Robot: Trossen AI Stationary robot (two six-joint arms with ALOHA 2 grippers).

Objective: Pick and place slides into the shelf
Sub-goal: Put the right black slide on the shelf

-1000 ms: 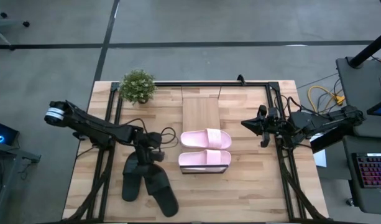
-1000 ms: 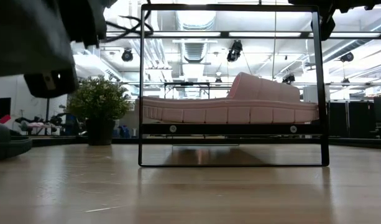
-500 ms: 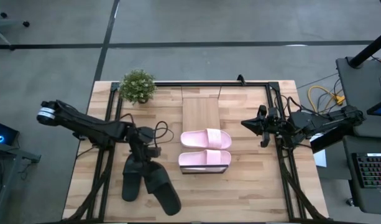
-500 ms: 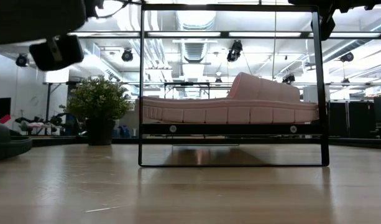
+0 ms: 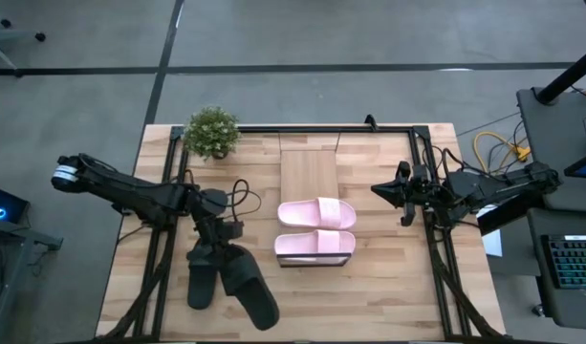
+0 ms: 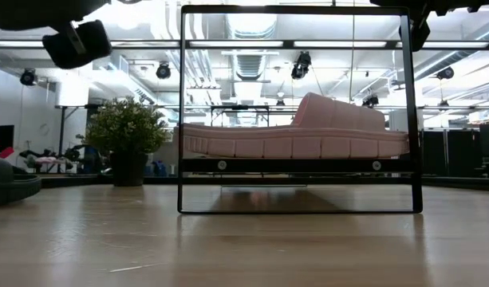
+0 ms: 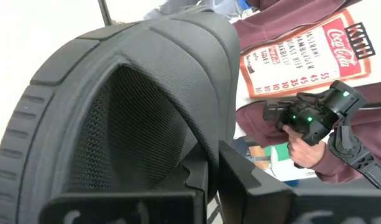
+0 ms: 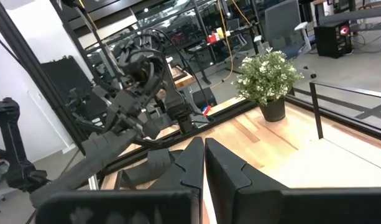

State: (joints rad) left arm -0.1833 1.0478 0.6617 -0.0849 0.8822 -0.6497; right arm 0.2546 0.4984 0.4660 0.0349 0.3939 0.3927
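On the desk [image 5: 369, 287], plank top, dark rails along both sides. Order by size.

Shelf [image 5: 309, 172]: long light-wood board on a thin dark frame, set mid-desk and running front to back. In the low view the frame [image 6: 183, 112] stands as an upright rectangle, board seen end-on.

Left arm: reaches in from the desk's left edge toward the centre. Left pincer [image 5: 216, 247] is clamped together on a black slide [image 5: 247, 284], held angled above the front left of the desk. Left wrist view confirms: dark fingers [image 7: 237, 177] pinched on the slide's broad strap [image 7: 134, 106], mesh lining visible underneath.

Right arm: parked at the desk's right rail, level with the shelf's middle. Right pincer [image 5: 380, 191] points toward the shelf, fingers together, holding nothing; tips meet in the right wrist view [image 8: 203, 158].

Second black slide [image 5: 200, 277]: flat on the desk just left of the first and well below it.

Two pink slides: both on the near end of the shelf, side by side, lying crosswise. Far one [image 5: 315, 213], near one [image 5: 314, 245]. Low view shows one pink slide [image 6: 308, 131] in profile on the board.

Potted plant [image 5: 211, 132]: back left corner of the desk.

Beyond the desk, in the left wrist view: a person's hand [image 7: 305, 149] holding a dark device.
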